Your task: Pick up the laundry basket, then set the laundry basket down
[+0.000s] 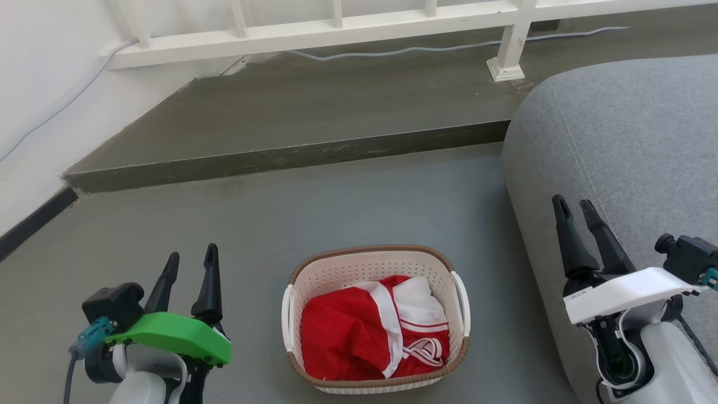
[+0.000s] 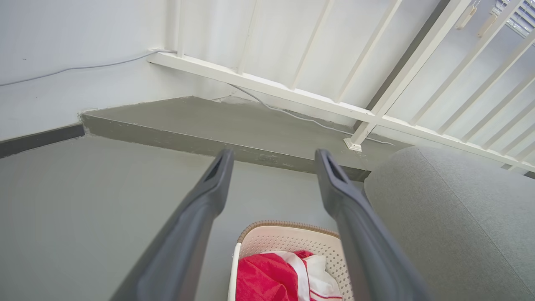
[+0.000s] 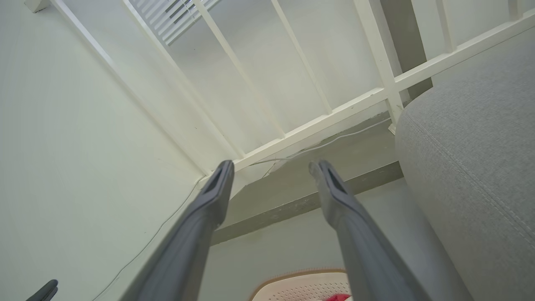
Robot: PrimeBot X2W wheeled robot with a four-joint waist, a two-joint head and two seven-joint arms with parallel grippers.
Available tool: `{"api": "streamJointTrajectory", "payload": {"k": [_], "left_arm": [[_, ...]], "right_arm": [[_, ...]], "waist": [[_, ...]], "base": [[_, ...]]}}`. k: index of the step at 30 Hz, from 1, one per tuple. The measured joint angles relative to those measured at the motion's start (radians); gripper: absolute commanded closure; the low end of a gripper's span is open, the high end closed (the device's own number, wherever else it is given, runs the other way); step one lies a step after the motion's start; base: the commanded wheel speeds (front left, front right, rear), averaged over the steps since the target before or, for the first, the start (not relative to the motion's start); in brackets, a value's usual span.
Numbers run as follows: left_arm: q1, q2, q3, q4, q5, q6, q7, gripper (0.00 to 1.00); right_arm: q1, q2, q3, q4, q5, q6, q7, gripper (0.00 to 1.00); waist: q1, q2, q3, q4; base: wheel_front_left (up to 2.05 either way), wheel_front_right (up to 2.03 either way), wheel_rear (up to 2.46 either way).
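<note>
The laundry basket [image 1: 374, 317] is cream-white and perforated, with a brown rim and white side handles. It stands on the grey floor between my two arms and holds red and white clothes [image 1: 374, 334]. My left gripper [image 1: 190, 261] is open to the basket's left, apart from it and holding nothing. My right gripper [image 1: 573, 206] is open on the basket's right, in front of the sofa, also holding nothing. The left wrist view looks past its gripper [image 2: 273, 161] at the basket [image 2: 288, 240] low between the fingers. The right wrist view shows its gripper [image 3: 271, 169] above the basket's rim [image 3: 301, 278].
A grey sofa [image 1: 628, 146] rises close on the right. Behind the basket a raised concrete step [image 1: 291, 157] crosses the floor, with a white railing [image 1: 336, 31] and a cable [image 1: 392, 51] on it. A white wall [image 1: 33, 84] with a dark baseboard stands at the left.
</note>
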Motion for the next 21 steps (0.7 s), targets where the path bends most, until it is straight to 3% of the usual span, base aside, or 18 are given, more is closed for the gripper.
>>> {"api": "streamJointTrajectory", "payload": {"k": [21], "left_arm": [[-0.021, -0.005, -0.028, -0.021, 0.275, 0.03, -0.062, 0.0]], "right_arm": [[-0.015, 0.01, 0.027, -0.007, -0.295, -0.001, -0.067, 0.0]], "waist": [[0.0001, 0.0, 0.014, 0.003]], "base": [[0.0, 0.0, 0.0]]}}
